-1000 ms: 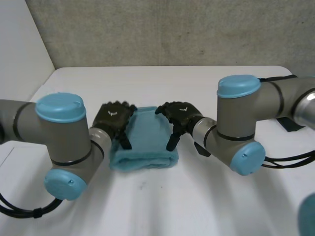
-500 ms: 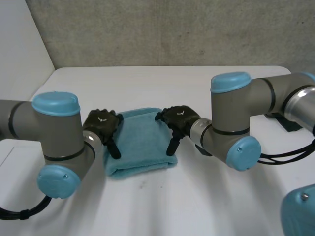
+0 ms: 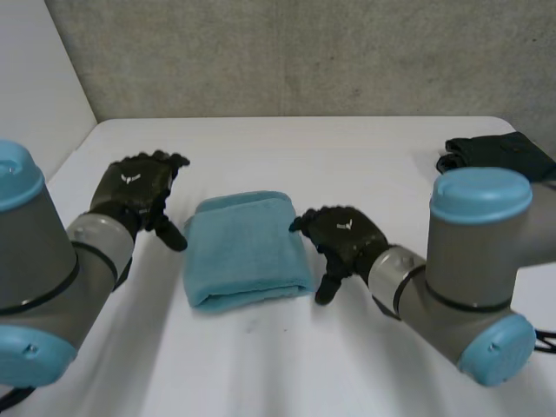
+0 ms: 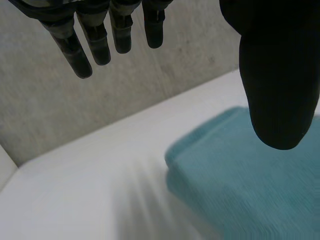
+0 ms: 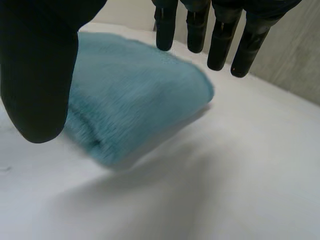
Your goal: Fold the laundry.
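A light-blue towel [image 3: 243, 248] lies folded into a small thick rectangle in the middle of the white table [image 3: 313, 156]. My left hand [image 3: 135, 187] hovers to its left, clear of the cloth, fingers straight and empty. My right hand [image 3: 343, 239] is just off the towel's right edge, fingers relaxed and holding nothing. In the left wrist view the towel [image 4: 250, 185] lies below my thumb [image 4: 277, 70], apart from the fingers [image 4: 100, 35]. In the right wrist view the towel [image 5: 135, 95] sits beneath the fingertips [image 5: 220, 40], untouched.
A dark cloth [image 3: 495, 156] lies bunched at the table's far right edge. A grey wall runs behind the table. Both arms' elbows stand over the near part of the table.
Both hands have drawn back off the folded towel: the left up and away to the left, the right toward the near right. The towel stays put.
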